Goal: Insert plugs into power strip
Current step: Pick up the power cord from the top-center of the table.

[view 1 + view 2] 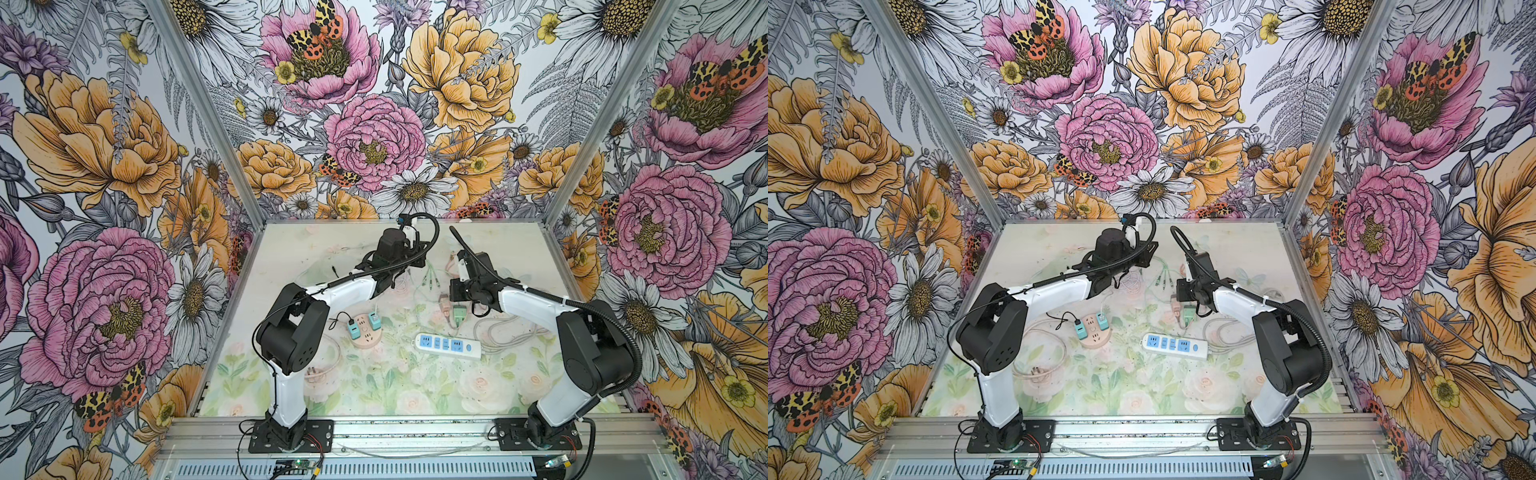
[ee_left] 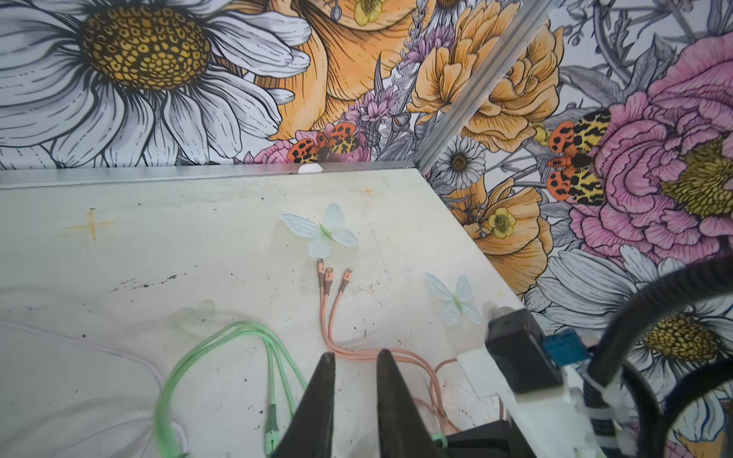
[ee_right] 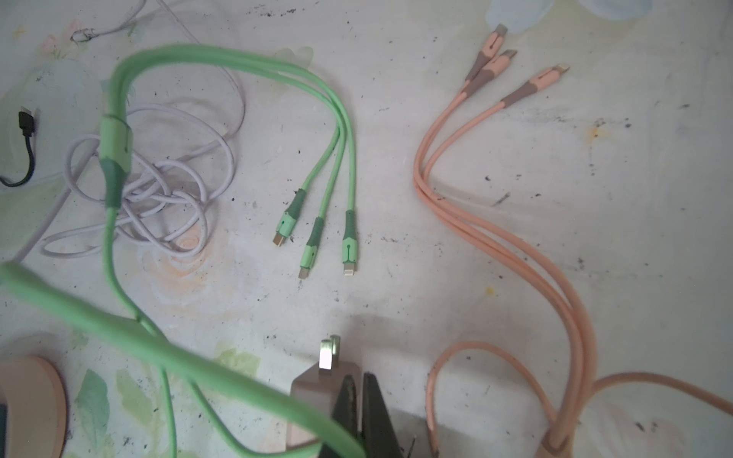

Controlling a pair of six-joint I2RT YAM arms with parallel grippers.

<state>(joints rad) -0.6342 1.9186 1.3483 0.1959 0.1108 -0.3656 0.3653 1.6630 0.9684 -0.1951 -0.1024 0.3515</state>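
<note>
A white power strip (image 1: 449,345) with blue sockets lies at mid table, with nothing plugged into it. Two teal plugs (image 1: 354,332) (image 1: 375,320) stand in a round pink socket hub (image 1: 365,338) to its left. A pink-brown plug (image 1: 444,309) and a green plug (image 1: 459,312) lie side by side just beyond the strip. My right gripper (image 3: 359,382) is shut right beside the pink-brown plug (image 3: 313,392), whose prongs point away; a green cable sits between its fingers. My left gripper (image 2: 355,357) hovers over the far table, slightly open and empty, above a pink cable.
A green three-headed cable (image 3: 317,238), a pink three-headed cable (image 3: 496,71) and a tangled white cable (image 3: 158,190) lie on the far table. A thick pink cord (image 1: 1038,370) coils near the left arm's base. Aluminium rails (image 2: 198,174) border the table.
</note>
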